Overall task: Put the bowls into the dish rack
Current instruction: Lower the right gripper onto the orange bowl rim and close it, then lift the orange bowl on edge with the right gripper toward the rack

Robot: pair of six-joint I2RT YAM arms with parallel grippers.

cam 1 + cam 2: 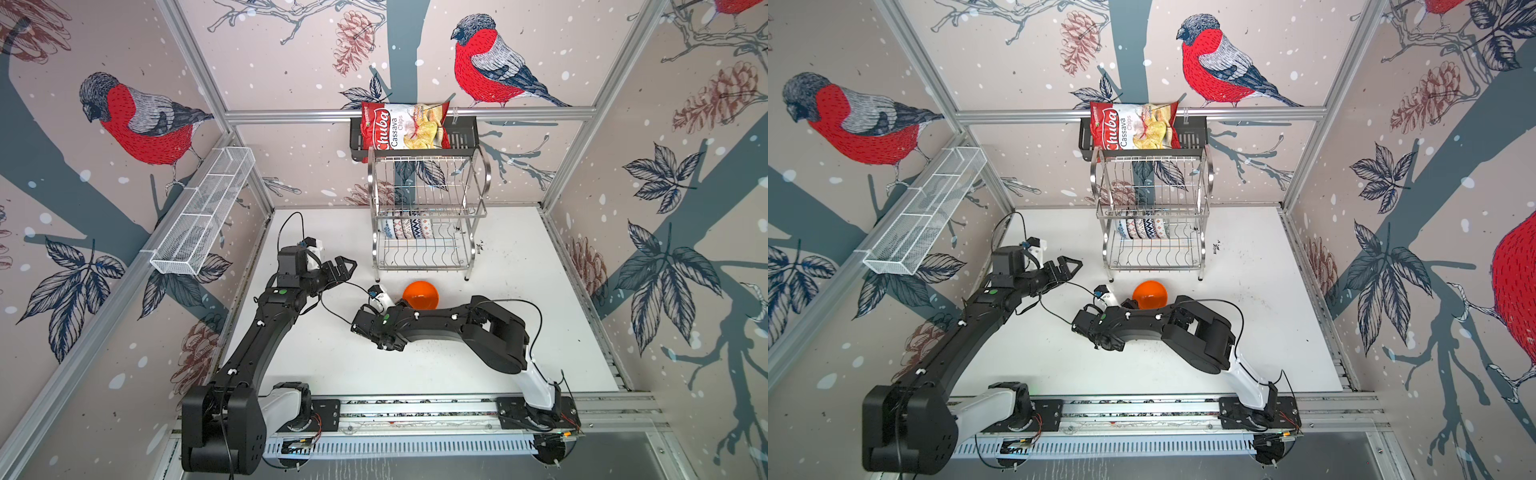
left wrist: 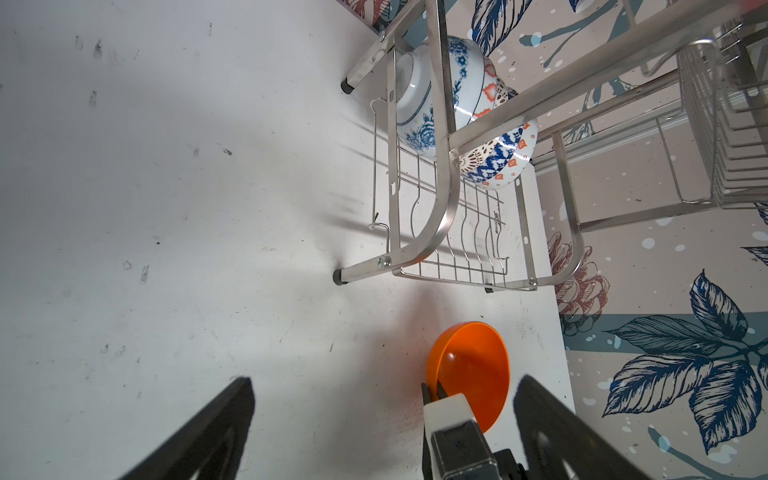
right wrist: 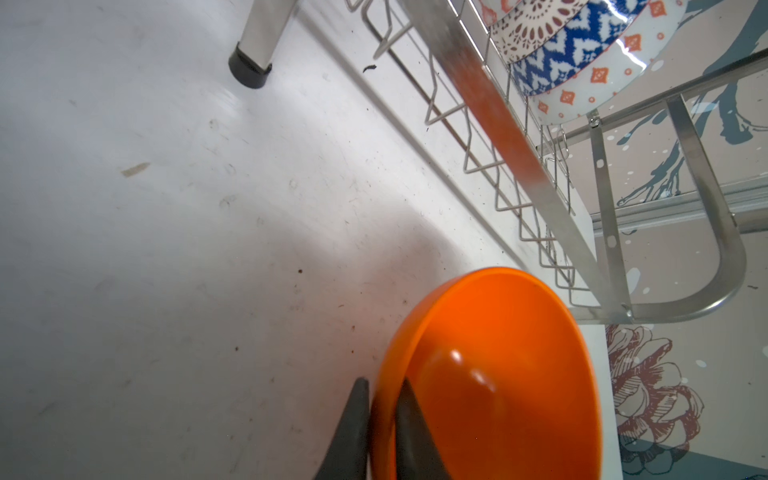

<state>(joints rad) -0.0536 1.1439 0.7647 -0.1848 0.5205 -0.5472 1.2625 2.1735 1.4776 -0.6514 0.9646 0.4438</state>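
In both top views the glossy orange round bowl [image 1: 420,295] [image 1: 1149,294] sits just below the centre of the frame, on or just above the white tabletop [image 1: 519,332]; which of the two cannot be told. It is directly below the shiny steel-wire two-tier dish rack [image 1: 428,215] [image 1: 1152,216] and apart from it. The right gripper [image 3: 383,386] is pinched on the bowl's near rim, with one dark finger [image 3: 353,415] outside the wall and the other inside. The left wrist view shows the same pinch on the rim [image 2: 432,388]. Five patterned ceramic bowls [image 1: 409,228] [image 1: 1144,227] stand on edge, packed side by side, at the back of the rack's lower tier. The slots in front of them hold nothing. The left gripper [image 1: 340,268] [image 2: 386,379] hangs left of centre, beside the rack's lower left corner. Its jaws are spread wide and hold nothing. A black wall shelf [image 1: 461,137] at upper centre carries a red and white bag of cassava chips [image 1: 405,126]. A long white mesh basket [image 1: 203,212] hangs at middle left.
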